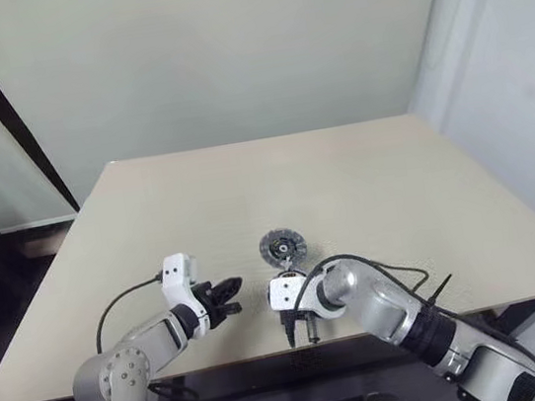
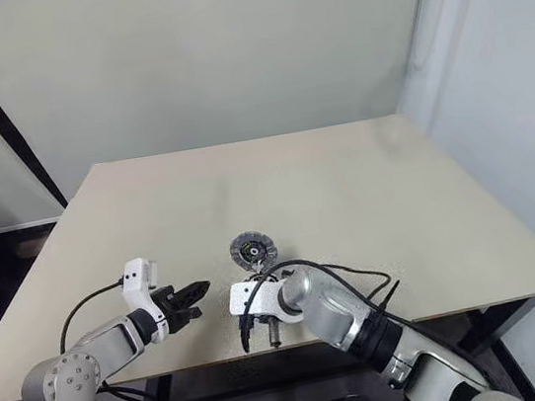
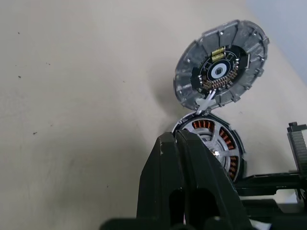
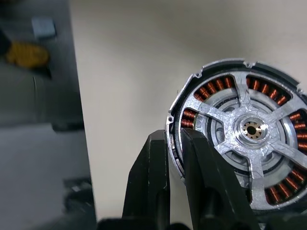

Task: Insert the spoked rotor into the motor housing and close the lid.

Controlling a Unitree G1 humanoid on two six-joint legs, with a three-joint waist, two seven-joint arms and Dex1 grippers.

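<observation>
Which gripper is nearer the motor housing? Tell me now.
Right. The right gripper has its fingers clamped on the motor housing rim, the spoked rotor seated inside. The left gripper sits apart to its left, shut and empty.

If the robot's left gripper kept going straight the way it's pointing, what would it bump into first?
Probably the motor housing with the spoked rotor seated in it, directly beyond the shut left gripper. The lid stands further along. Depth is hard to judge.
</observation>
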